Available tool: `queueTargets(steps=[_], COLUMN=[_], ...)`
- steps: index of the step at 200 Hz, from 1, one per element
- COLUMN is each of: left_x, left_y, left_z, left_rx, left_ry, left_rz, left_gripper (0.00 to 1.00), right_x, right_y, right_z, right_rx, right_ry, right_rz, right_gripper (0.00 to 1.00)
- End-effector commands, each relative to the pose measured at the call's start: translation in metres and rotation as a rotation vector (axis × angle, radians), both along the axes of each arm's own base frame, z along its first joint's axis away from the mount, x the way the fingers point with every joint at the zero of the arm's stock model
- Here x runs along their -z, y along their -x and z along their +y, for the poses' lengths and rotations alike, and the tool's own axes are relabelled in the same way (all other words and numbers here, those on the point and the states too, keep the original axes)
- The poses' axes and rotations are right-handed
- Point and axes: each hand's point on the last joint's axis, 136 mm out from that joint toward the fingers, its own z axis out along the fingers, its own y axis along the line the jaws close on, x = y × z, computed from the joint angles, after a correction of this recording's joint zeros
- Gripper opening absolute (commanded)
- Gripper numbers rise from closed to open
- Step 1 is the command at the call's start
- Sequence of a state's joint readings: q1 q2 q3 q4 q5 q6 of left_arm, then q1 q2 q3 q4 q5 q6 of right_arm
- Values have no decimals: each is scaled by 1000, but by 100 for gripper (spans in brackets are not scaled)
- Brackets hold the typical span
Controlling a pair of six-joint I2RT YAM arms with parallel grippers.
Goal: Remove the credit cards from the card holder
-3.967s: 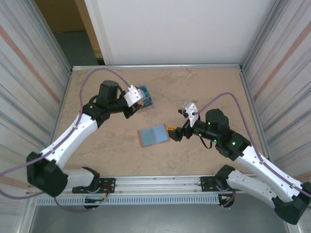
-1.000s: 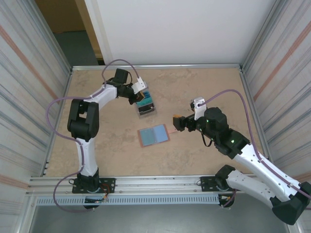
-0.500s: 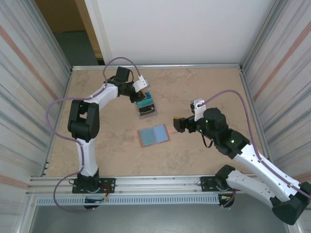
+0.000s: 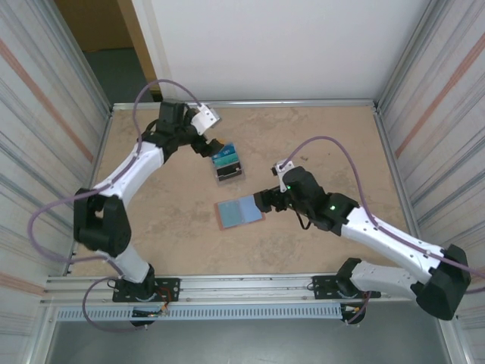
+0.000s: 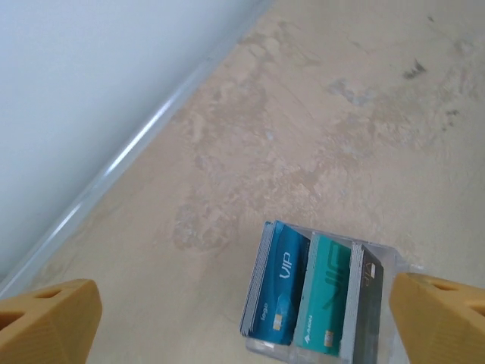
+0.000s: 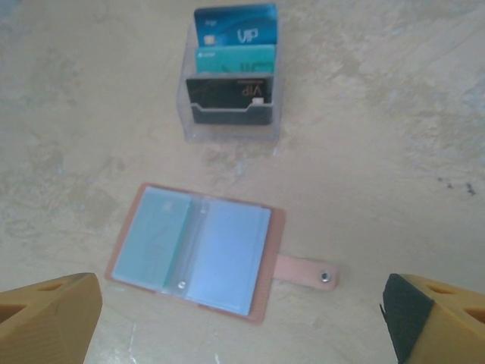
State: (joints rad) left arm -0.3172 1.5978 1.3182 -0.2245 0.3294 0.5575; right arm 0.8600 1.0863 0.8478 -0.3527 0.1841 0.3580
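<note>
Closest to the arm bases, the holder lies flat and open on the table. Its pale blue pockets face up and its little pink tab sticks out to the right. The left pocket looks greener than the right, as if a card sat in it, but I cannot be sure.

The right gripper hangs just beside the tab end. Its jaws are spread wide and nothing is between them. From its own camera, the orange fingers sit out at the two lower corners with the whole holder lying between. I cannot tell whether they touch the table.

A bit farther back stands a small clear stand, apart from the holder. Three cards are upright in it: blue at the back, teal in the middle, a dark one in front.

Farthest off, the left gripper is at the stand's far-left side, well above it. Its jaws are also wide open and empty, and the card tops show between its fingertips.
</note>
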Motion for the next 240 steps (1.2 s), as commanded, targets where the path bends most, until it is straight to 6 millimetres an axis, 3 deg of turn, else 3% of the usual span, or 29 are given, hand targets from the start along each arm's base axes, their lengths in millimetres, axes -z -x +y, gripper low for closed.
queueTargets(steps=[1,28,70,112,158,240], left_x=[-16,-17,14,41,63,80], left_y=[16,54,106,142,167,181], left_z=[15,38,85,122,142,146], left_rx=[-181,-343,-570,-738,-825,-812], left_ry=[86,266,422,486,620,594], left_rz=[-51,-46,5,10,8,7], left_gripper=[99,99,99,99,99,99], right_x=[11,37,68,95,122,154], right_y=[3,11,24,28,23,15], right_z=[9,30,67,98,122,131], right_rx=[36,12,-69,-141,-176,-168], right_ry=[19,48,117,179,285,370], right_rz=[58,148,225,274,298,333], right_gripper=[89,80,65,55,42,47])
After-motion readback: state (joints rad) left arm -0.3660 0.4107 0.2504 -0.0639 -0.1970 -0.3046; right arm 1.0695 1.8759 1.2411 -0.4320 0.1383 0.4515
